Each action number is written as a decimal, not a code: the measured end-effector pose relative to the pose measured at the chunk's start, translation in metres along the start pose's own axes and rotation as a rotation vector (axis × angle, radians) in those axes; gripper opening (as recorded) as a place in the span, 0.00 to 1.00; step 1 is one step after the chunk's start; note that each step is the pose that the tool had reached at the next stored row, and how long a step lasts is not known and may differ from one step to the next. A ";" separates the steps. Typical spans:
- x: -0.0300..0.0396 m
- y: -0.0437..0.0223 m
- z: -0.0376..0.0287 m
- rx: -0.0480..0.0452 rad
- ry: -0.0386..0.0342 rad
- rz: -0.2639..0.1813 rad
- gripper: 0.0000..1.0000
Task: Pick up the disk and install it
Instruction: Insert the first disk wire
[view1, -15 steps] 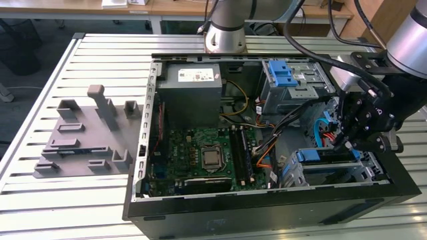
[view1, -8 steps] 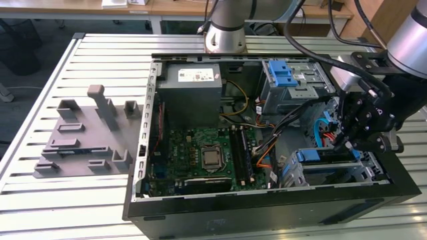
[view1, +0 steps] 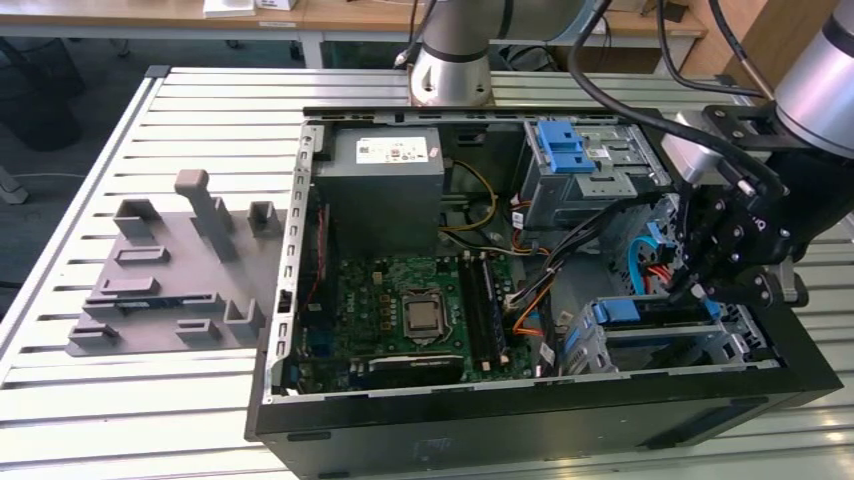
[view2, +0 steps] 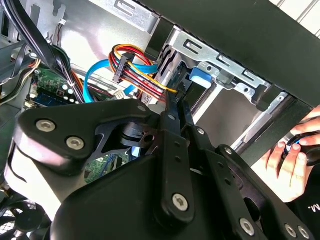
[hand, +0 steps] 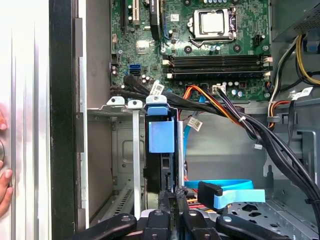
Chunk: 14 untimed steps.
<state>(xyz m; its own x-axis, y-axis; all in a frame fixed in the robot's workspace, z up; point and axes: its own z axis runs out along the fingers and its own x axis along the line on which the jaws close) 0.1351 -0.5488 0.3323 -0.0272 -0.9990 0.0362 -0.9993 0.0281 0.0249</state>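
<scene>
Gripper (view1: 694, 290) at the drive cage (view1: 667, 345) inside the open case (view1: 534, 425).
In the first wrist view its fingers (hand: 170, 197) look nearly closed on the edge of the disk (hand: 161, 136), though the contact is hard to see; the disk stands on edge in the cage beside the motherboard (view1: 400, 310), with a hand (view2: 290, 165) at the case's outer wall.

The gripper (view1: 697, 290) is hemmed in low inside the open computer case (view1: 534, 425), just above the drive cage (view1: 667, 335). Beside it, the way is crossed by black cable bundles (hand: 280, 145) and a blue ribbon cable (hand: 235, 192). One cage slot is taken by the disk (hand: 161, 140); the slot beside it (hand: 122, 155) is left free. Open room is offered above the motherboard (view1: 414, 310).
</scene>
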 end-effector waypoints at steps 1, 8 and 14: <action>0.0001 0.0000 0.0002 0.0000 0.0000 0.000 0.16; 0.0007 -0.0001 0.0019 -0.0001 0.0000 0.000 0.16; 0.0008 -0.0003 0.0036 -0.0002 0.0001 0.000 0.16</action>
<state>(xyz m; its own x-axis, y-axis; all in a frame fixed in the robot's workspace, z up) 0.1353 -0.5497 0.3287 -0.0277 -0.9990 0.0363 -0.9993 0.0286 0.0251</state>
